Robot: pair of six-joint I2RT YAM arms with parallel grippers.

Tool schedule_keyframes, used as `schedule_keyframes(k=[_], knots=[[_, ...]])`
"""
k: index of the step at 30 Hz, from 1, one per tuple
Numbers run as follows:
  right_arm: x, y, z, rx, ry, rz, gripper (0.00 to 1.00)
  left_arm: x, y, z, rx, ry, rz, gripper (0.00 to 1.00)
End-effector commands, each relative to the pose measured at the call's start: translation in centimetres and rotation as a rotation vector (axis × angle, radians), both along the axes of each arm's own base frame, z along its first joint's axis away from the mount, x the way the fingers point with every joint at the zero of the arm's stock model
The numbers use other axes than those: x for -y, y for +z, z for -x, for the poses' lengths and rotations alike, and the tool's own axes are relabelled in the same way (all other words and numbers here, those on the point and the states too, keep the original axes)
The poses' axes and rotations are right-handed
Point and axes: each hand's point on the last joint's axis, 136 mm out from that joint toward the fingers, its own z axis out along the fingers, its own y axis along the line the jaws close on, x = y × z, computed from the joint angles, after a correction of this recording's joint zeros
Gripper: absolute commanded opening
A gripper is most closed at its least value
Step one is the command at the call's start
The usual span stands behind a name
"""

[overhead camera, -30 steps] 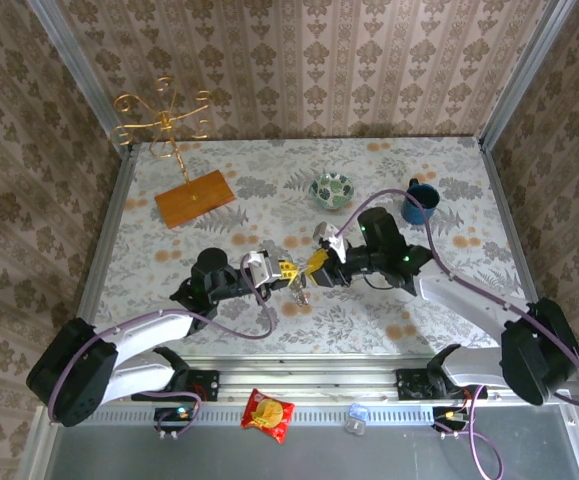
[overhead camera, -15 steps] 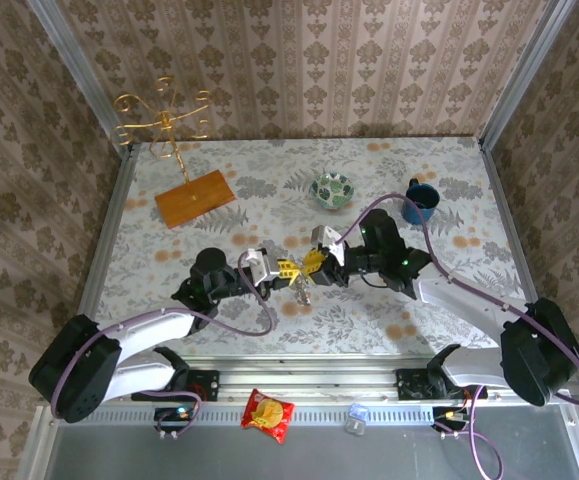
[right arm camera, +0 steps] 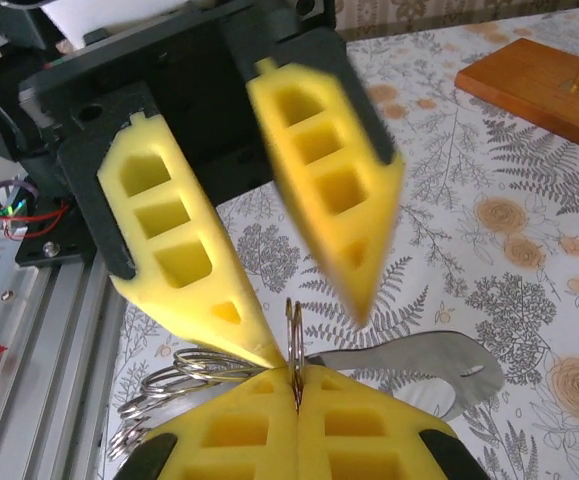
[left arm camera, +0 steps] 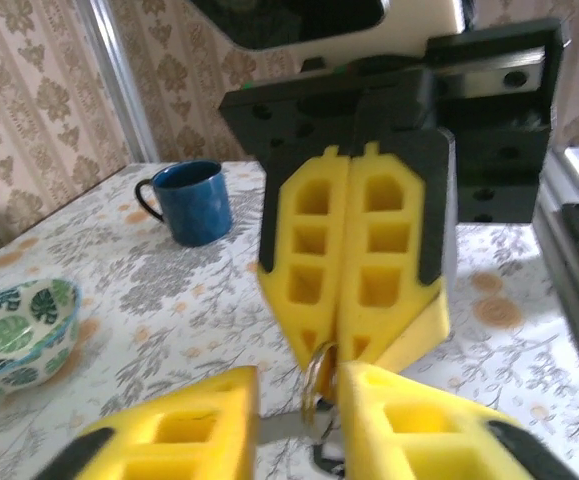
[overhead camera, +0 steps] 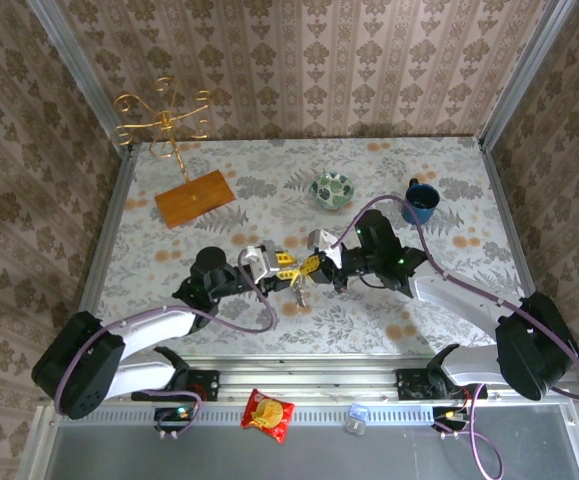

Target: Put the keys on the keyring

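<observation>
Right gripper (overhead camera: pixel 311 264) is still nose to nose with the left gripper (overhead camera: pixel 286 263).
Right jaws pinch the keyring (right arm camera: pixel 294 335) edge-on between the spread left jaws, with gaps on both sides; it's small but visible from above.

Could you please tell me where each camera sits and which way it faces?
Top: above and behind the bases, looking down on the table; both arms show.
Left wrist: on the left arm, facing the right gripper and mug; own open fingers below.
Right wrist: facing the left gripper; own fingers shut on a metal ring.
Shared: both wrist views show that ring.
</observation>
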Motion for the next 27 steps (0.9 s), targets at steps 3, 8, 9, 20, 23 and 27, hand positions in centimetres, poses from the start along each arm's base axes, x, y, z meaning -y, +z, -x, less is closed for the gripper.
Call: schedule_keyframes(k=[3, 8, 9, 20, 23, 27], knots=[[-0.1, 0.8, -0.2, 0.092, 0.028, 0.107, 0.00, -0.3, -0.6, -0.6, 0.018, 0.018, -0.115, 0.24], [-0.1, 0.2, 0.1, 0.127, 0.071, 0.239, 0.00, -0.6, -0.8, -0.6, 0.040, 0.014, -0.160, 0.18], [-0.2, 0.1, 0.1, 0.139, 0.079, 0.267, 0.00, -0.6, -0.7, -0.6, 0.042, 0.012, -0.163, 0.18], [-1.2, -0.2, 0.1, 0.197, 0.133, 0.386, 0.00, 0.0, 0.7, -0.2, 0.043, -0.033, -0.133, 0.16], [-1.2, -0.2, 0.2, 0.192, 0.138, 0.394, 0.00, 0.0, 0.8, -0.1, 0.043, -0.044, -0.130, 0.00], [-0.7, 1.2, -0.6, 0.159, 0.057, 0.288, 0.15, -0.1, 1.2, 0.1, 0.045, -0.042, -0.107, 0.00]])
